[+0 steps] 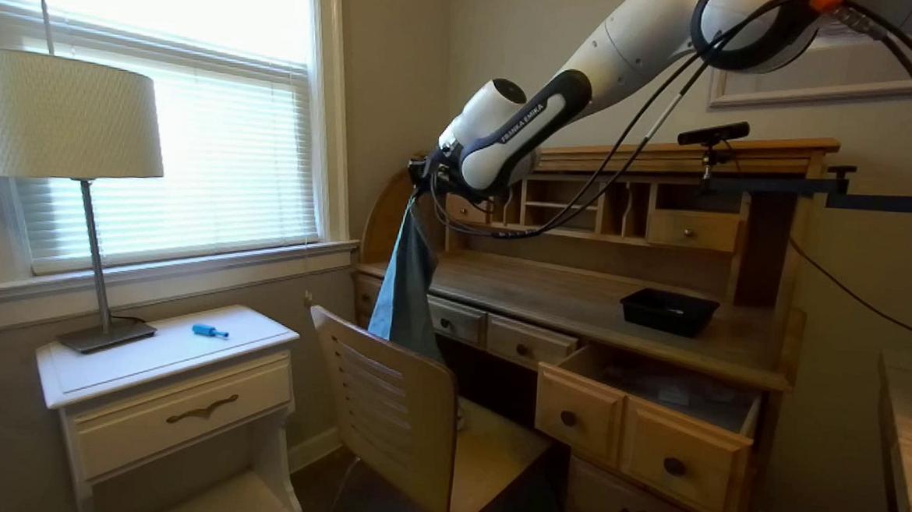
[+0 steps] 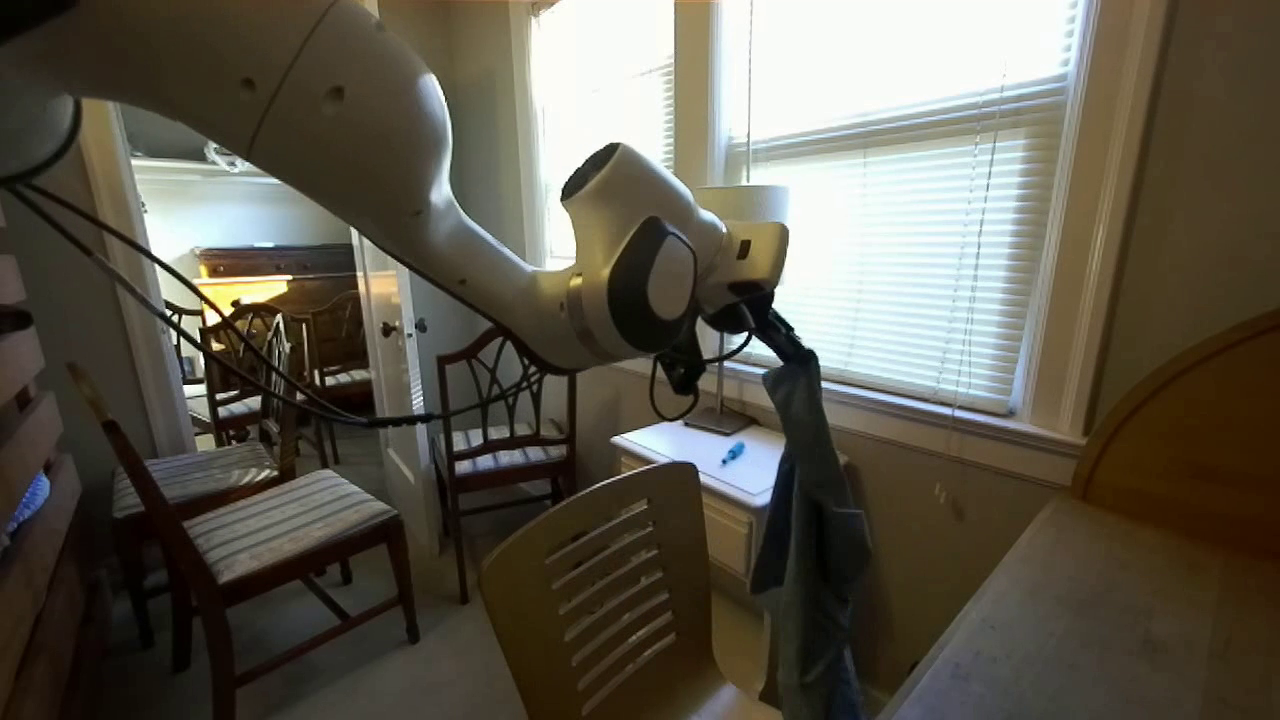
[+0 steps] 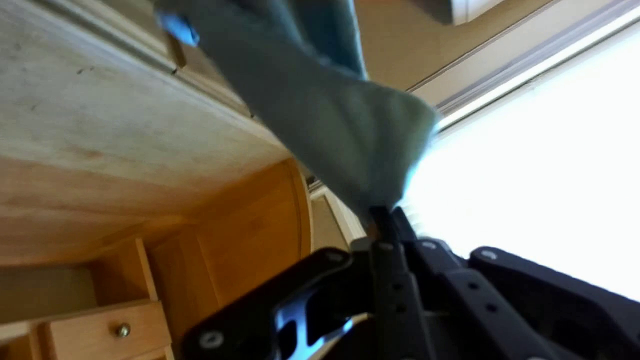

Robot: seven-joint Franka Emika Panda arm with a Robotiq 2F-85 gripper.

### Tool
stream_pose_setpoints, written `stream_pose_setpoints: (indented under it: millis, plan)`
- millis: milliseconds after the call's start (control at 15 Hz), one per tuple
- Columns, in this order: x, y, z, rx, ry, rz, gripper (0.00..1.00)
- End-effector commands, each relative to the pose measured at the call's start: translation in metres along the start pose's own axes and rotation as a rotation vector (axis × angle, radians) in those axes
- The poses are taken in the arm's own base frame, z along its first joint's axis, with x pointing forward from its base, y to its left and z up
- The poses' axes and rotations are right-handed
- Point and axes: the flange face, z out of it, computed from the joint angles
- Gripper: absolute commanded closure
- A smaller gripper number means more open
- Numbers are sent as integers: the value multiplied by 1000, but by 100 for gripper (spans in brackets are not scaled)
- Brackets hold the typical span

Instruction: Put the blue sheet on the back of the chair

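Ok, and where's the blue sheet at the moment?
In an exterior view, right of centre, the blue sheet hangs from the gripper, right of the chair's back but not draped over it, partly in front of the white nightstand.

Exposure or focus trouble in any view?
Both exterior views: window largely blown out; in an exterior view, space under the desk sinks into shadow; wrist view: right side mostly clipped to white, blue sheet looks soft, gripper dark.

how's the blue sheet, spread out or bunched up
Bunched up: the blue sheet hangs in long, narrow folds from the closed jaws, pinched at its top.
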Motion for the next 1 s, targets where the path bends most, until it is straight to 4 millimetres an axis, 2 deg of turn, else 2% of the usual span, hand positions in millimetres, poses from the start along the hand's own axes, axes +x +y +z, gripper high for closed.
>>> stream_pose_setpoints:
  millis: [0, 200, 333, 533, 933]
  plan:
    - [-10, -24, -3, 121, -83, 134, 100]
    - [-19, -61, -15, 239, -159, 188, 100]
    - [-31, -96, -27, 334, -219, 163, 100]
    - [-36, -142, -48, 478, -300, 96, 100]
    - [-67, -208, -81, 736, -512, -64, 100]
